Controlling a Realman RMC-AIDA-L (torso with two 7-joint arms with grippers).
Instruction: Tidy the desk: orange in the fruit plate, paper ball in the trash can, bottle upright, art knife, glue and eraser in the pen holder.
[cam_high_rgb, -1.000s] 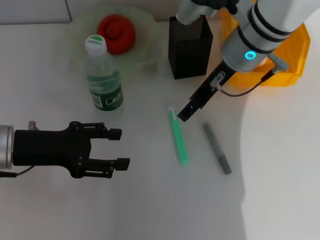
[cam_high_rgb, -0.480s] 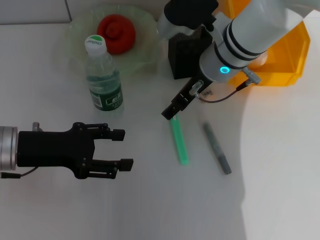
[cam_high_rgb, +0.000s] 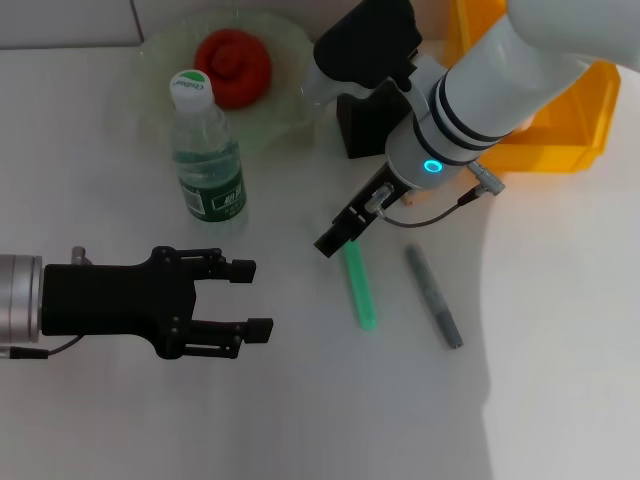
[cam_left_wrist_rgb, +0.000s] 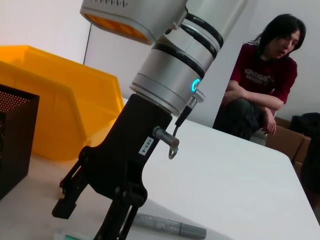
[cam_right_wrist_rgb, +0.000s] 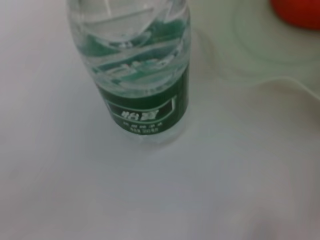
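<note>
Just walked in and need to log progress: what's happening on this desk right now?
A two-armed robot is tidying. The right end effector is over the top end of the green stick, beside the grey pen-like tool; both lie on the table. The left end effector hovers open, holding nothing. The orange sits in the fruit plate, the bottle stands upright, and the pen holder and trash can are behind.

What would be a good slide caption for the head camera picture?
Right gripper lowers toward a green stick while the bottle stands upright.
</note>
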